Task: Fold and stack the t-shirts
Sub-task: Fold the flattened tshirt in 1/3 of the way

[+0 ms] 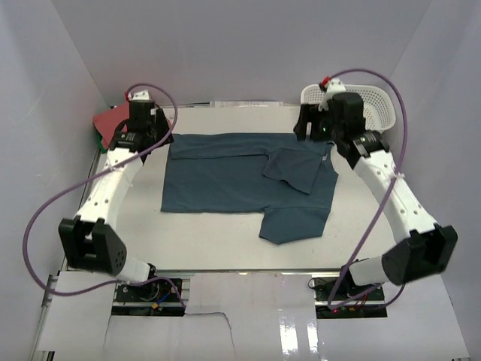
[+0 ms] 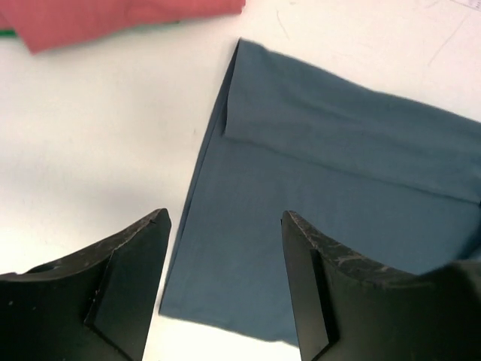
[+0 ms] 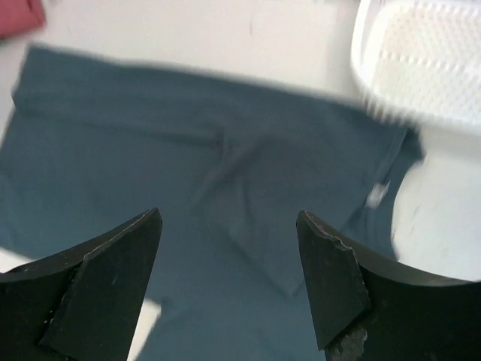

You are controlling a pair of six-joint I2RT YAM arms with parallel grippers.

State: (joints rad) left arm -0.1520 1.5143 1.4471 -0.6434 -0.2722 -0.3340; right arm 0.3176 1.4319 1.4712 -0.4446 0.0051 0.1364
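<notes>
The dark teal-blue t-shirt (image 1: 225,177) lies flat on the table, its far edge folded over and one sleeve folded inward near the right. It shows in the left wrist view (image 2: 331,203) and the right wrist view (image 3: 188,173), with its white neck label (image 3: 376,194). The coral-red t-shirt (image 1: 109,122) lies folded at the far left, also in the left wrist view (image 2: 113,19). My left gripper (image 1: 143,120) is open above the teal shirt's far left corner (image 2: 225,218). My right gripper (image 1: 314,124) is open above the far right part (image 3: 229,218). Both are empty.
A white plastic lattice basket (image 1: 372,101) stands at the far right corner, behind the right gripper, and shows in the right wrist view (image 3: 421,60). Grey walls close in the table on three sides. Purple cables loop from both arms.
</notes>
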